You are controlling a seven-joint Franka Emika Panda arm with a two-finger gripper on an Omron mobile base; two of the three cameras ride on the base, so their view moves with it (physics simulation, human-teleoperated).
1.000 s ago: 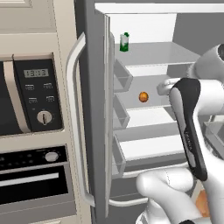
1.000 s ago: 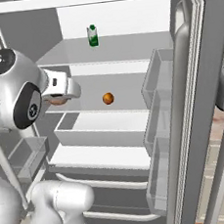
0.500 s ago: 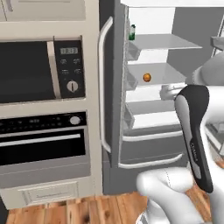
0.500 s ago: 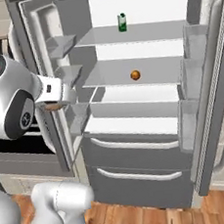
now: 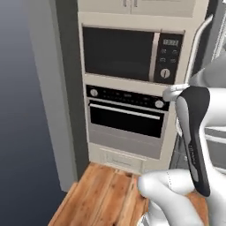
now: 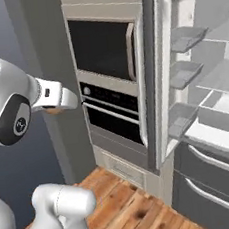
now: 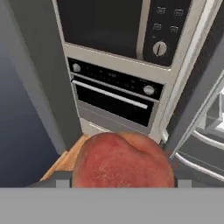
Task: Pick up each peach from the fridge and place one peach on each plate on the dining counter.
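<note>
One peach [image 7: 124,159], orange-red with a yellowish blush, sits between my fingers in the hand view, and my gripper [image 7: 124,183] is shut on it. From the right base view the gripper [image 6: 60,103] hangs at the left, well away from the fridge [image 6: 175,79], with an orange sliver of the peach [image 6: 53,111] under the hand. The fridge's left door stands open, showing its door bins and white shelves. In the left base view the gripper [image 5: 171,92] is in front of the oven. The plates and the dining counter are out of view.
A black-fronted wall oven [image 5: 126,117] with a microwave [image 5: 128,55] above it stands straight ahead in a cream cabinet column. A grey wall panel [image 5: 57,88] is to its left. Wood floor [image 5: 103,194] lies below. The open fridge door [image 7: 203,96] is close on the right.
The base has turned left, so the whole scene has shifted: the fridge interior slid off to the right and the oven wall now faces me. The gripper still holds the peach.
</note>
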